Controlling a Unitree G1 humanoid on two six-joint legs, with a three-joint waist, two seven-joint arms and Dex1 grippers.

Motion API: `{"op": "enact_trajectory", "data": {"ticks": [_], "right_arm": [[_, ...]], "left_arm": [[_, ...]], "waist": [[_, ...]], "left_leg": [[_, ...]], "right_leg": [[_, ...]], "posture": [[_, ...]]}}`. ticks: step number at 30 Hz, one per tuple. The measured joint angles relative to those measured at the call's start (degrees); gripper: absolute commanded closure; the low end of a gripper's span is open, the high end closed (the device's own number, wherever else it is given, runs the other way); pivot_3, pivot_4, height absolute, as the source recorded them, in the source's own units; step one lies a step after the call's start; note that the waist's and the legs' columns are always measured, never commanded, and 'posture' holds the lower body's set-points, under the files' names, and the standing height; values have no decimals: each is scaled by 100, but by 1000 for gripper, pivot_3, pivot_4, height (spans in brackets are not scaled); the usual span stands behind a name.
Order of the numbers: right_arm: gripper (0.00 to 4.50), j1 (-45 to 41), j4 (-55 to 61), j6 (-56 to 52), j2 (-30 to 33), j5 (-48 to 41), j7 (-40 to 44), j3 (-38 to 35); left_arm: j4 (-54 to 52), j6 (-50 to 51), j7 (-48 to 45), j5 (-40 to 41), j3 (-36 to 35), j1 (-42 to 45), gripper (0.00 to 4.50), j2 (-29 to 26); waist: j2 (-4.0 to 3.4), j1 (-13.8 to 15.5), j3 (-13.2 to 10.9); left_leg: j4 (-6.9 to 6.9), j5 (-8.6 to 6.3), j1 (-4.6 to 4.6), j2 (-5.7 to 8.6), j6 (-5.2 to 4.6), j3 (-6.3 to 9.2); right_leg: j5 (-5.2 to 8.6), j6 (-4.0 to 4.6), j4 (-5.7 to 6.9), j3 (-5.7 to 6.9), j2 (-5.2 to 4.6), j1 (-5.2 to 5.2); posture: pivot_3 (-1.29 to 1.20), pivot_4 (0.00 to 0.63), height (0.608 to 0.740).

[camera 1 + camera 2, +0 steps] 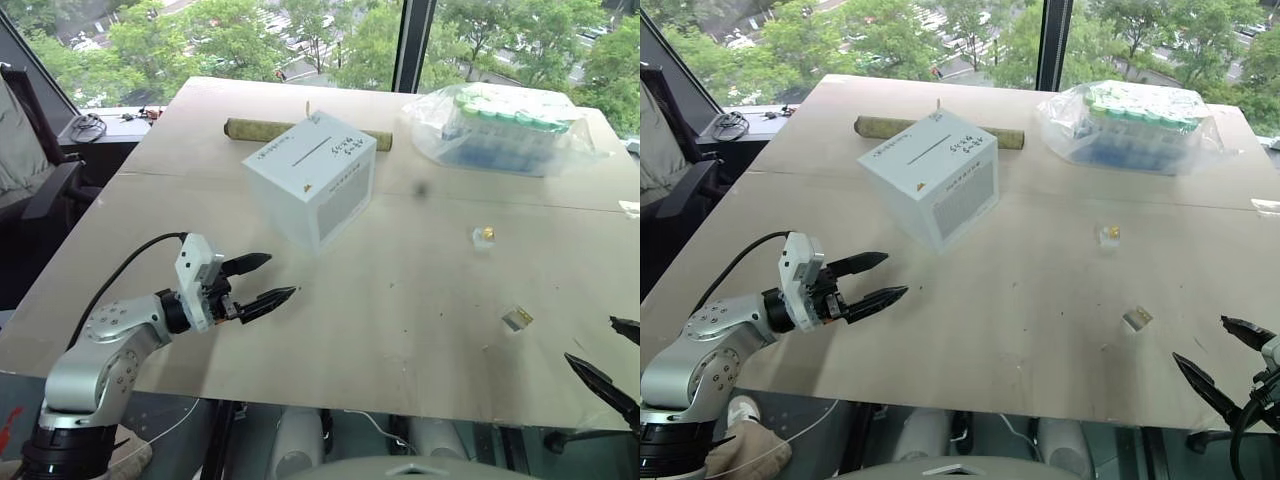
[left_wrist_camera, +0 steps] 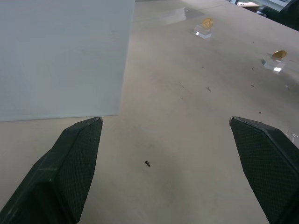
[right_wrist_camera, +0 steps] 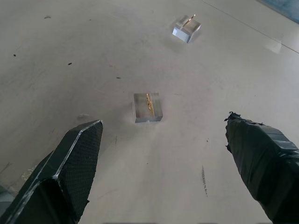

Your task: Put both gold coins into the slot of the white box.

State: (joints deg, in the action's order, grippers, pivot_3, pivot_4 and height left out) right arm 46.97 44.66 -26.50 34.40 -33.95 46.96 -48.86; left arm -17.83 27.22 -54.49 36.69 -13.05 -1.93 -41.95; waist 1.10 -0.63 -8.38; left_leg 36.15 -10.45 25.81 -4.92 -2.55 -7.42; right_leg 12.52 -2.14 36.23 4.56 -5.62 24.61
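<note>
The white box (image 1: 310, 178) sits at the counter's (image 1: 400, 300) 12 o'clock, its handwriting illegible; the gold coins (image 3: 149, 103) (image 3: 189, 21) stand in clear blocks at 3. Left tool (image 1: 262, 283) and right tool (image 1: 1225, 355) gape wide, empty.

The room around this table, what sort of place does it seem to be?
Probably an upper-floor lab or office workroom. A plain wooden tabletop stands by large windows overlooking treetops and a street, and a clear plastic bag of green-capped sample tubes lies near a white cardboard box.

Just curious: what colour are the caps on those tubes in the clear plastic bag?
Green caps, clearest in the left eye view.
</note>
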Motion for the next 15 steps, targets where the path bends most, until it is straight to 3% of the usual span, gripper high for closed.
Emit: {"op": "enact_trajectory", "data": {"ticks": [4,8,14,15], "right_arm": [[7,-149,-16,-340,326,158,-166,214],[1740,-655,164,-789,522,98,-518,649],[1740,-1259,136,-1424,795,328,-1000,1477],[2262,-1377,84,-1507,823,372,-1062,1576]], "left_arm": [[-155,6,-170,107,223,522,64,16],[-805,-6,-801,442,582,987,0,-62],[-815,221,-1153,500,1089,1299,0,-211],[-819,221,-1153,498,1109,1328,0,-211]], "waist": [[2,49,-8],[-29,74,6],[-26,138,2],[-25,143,2]], "left_leg": [[3,-10,10,4,14,16],[4,-26,6,36,4,8],[18,-31,2,34,5,39],[20,-31,-1,35,5,43]], "right_leg": [[0,0,-1,23,4,0],[-6,12,-3,12,26,-6],[9,-13,-3,16,56,-28],[10,-14,-4,18,56,-35]], "posture": [[0,150,740],[0,150,740],[0,150,740],[0,150,740]]}}
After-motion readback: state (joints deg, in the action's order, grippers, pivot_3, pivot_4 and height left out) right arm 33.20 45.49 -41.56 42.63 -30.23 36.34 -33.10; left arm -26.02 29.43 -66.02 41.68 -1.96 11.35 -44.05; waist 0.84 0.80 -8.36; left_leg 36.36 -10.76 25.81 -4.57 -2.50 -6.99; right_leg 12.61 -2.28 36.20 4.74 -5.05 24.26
